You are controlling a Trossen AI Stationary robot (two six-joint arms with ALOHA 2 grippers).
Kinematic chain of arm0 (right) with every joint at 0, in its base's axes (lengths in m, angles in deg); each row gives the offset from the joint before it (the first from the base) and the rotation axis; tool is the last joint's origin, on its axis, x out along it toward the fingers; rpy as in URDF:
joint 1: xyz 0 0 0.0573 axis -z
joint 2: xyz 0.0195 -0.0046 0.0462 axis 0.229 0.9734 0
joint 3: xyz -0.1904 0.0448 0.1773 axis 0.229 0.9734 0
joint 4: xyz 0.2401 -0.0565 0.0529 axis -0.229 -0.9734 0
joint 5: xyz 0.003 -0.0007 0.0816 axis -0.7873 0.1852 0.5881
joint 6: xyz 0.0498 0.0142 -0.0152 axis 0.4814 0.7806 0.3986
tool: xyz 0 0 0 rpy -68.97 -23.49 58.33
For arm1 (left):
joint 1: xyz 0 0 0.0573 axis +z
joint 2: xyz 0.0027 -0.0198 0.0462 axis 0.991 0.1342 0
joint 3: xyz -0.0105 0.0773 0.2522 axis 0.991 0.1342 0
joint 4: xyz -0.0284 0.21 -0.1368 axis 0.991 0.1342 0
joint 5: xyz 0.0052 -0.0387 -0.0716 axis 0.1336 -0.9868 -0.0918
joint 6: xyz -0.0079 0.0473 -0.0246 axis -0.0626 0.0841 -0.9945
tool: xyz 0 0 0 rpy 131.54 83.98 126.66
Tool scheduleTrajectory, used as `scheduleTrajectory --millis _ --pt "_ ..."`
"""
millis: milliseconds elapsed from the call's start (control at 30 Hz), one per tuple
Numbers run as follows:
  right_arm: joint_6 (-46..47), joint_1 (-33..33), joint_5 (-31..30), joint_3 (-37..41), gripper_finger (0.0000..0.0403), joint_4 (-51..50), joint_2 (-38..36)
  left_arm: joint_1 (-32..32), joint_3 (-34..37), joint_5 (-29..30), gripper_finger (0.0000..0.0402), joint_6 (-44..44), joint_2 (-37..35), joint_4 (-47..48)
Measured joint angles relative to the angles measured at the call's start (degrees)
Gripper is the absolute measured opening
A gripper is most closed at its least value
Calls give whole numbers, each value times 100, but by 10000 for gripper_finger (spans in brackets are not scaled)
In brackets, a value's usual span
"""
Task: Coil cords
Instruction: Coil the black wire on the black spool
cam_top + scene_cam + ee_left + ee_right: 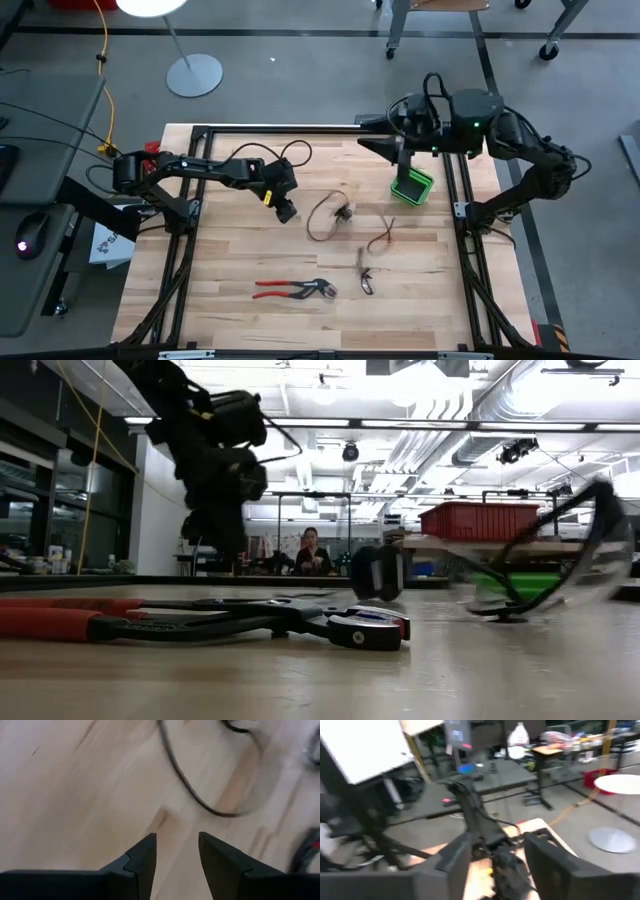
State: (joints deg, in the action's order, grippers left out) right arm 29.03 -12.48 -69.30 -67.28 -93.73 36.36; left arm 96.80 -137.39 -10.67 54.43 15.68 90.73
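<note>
While left end effector (285,212) hovers open, cord (322,214) loops just right (right arm moving high up, gripper opening).

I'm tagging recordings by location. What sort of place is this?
Most likely a robotics lab or workshop: a wooden table in a black frame, bare ceiling ducts overhead, a red bin on a bench, and a person seated at the back.
</note>
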Motion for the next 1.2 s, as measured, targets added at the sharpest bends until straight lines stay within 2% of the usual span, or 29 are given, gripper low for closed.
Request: scheduleTrajectory --millis 100,233,433,567,700,900,1067,1200 --pt "-158 -34 -506 -12 226 -374 -23 27 9 84 141 357 0 455" --pt "162 -42 -764 -269 232 -1490 -25 14 207 212 141 322 0 447" --pt "792 -44 -1232 -390 231 -3798 -26 -192 208 -295 141 -232 0 -1209" --pt "1144 -42 -1396 -386 231 -4945 22 -510 -453 348 141 300 135 -1521" --pt "1192 -43 -1557 -385 231 -5040 17 -648 -1247 488 141 690 786 -1432" --pt "1211 -44 -1777 -385 231 -5038 13 -622 -2243 224 141 294 1957 -1285" --pt "1291 -43 -1791 -385 231 -5038 15 -622 -2577 142 141 -176 2353 -1329" --pt "1183 -42 -1789 -385 231 -5038 15 -667 -2599 96 141 -248 2377 -1324"
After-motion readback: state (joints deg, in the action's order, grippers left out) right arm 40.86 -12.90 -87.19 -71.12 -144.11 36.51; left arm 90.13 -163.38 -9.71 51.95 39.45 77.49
